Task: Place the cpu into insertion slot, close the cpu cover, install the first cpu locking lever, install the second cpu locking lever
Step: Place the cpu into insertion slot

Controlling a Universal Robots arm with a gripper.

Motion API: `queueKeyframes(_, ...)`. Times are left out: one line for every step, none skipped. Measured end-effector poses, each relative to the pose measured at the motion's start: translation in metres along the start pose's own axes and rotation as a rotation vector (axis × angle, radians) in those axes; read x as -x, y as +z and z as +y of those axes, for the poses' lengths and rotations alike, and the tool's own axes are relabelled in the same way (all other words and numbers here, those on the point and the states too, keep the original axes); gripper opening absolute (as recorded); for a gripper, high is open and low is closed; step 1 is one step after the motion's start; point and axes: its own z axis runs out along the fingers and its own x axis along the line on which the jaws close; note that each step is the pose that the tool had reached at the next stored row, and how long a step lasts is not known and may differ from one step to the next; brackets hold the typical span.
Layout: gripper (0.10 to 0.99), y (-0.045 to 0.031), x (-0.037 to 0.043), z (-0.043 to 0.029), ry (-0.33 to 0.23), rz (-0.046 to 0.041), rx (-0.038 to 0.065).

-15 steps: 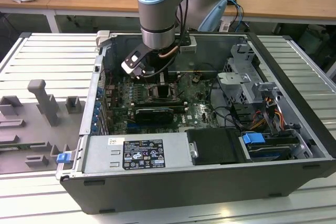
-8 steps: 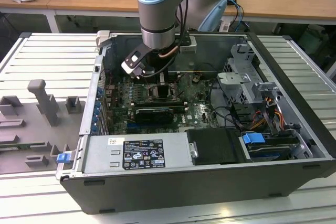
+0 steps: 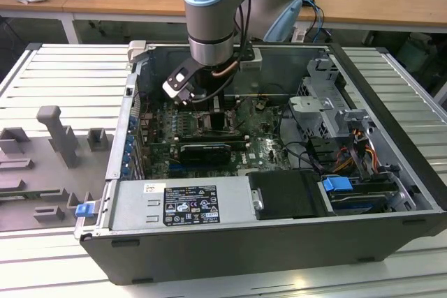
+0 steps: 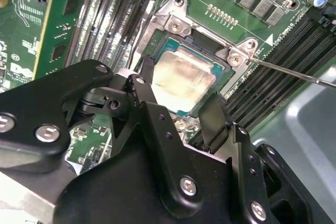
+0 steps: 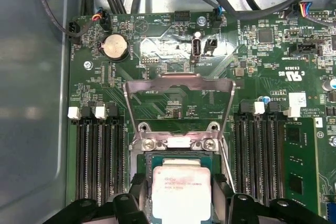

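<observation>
Between our black gripper jaws, open around its opposite edges, sits the flat square silvery-beige cpu. It lies level in the silver-rimmed square insertion slot. Beyond the jaws, the thin silvery metal cpu cover stands flipped open, giving us access.

Arm over insertion slot — case open
</observation>
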Motion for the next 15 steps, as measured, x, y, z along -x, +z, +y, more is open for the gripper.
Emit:
queueKeyframes(0.612, 0.0001, -0.0006, 0.0, 0.0, 0.001, 0.0)
queueKeyframes(0.612, 0.0001, -0.0008, 0.0001, 0.0, 0.0016, 0.0)
queueKeyframes(0.612, 0.0001, -0.0009, 0.0001, 0.0, 0.0018, 0.0)
queueKeyframes(0.612, 0.0001, -0.0009, 0.0001, 0.0, 0.0019, 0.0)
queueKeyframes(0.612, 0.0001, -0.001, 0.0001, 0.0, 0.0019, 0.0)
queueKeyframes(0.612, -0.0004, -0.001, 0.0001, 0.0, 0.0017, 0.0)
queueKeyframes(0.612, -0.0014, -0.001, 0.0002, 0.0, 0.0018, 0.0)
queueKeyframes(0.612, -0.0024, -0.0011, 0.0003, 0.0, 0.0018, 0.0)
queueKeyframes(0.612, -0.0024, -0.0011, 0.0004, 0.0, 0.0019, 0.0)
queueKeyframes(0.612, -0.0024, -0.0011, 0.0003, 0.0, 0.0019, 0.0)
queueKeyframes(0.612, -0.0024, -0.0011, 0.0003, 0.0, 0.0018, 0.0)
queueKeyframes(0.612, -0.0023, -0.0008, 0.0003, 0.0, 0.0017, 0.0)
queueKeyframes(0.612, -0.0021, -0.0006, 0.0003, 0.0, 0.0018, 0.0)
queueKeyframes(0.612, -0.0014, 0.0, 0.0002, 0.0, 0.0016, 0.0)
queueKeyframes(0.612, -0.0014, 0.0001, 0.0003, 0.0, 0.0014, 0.0)
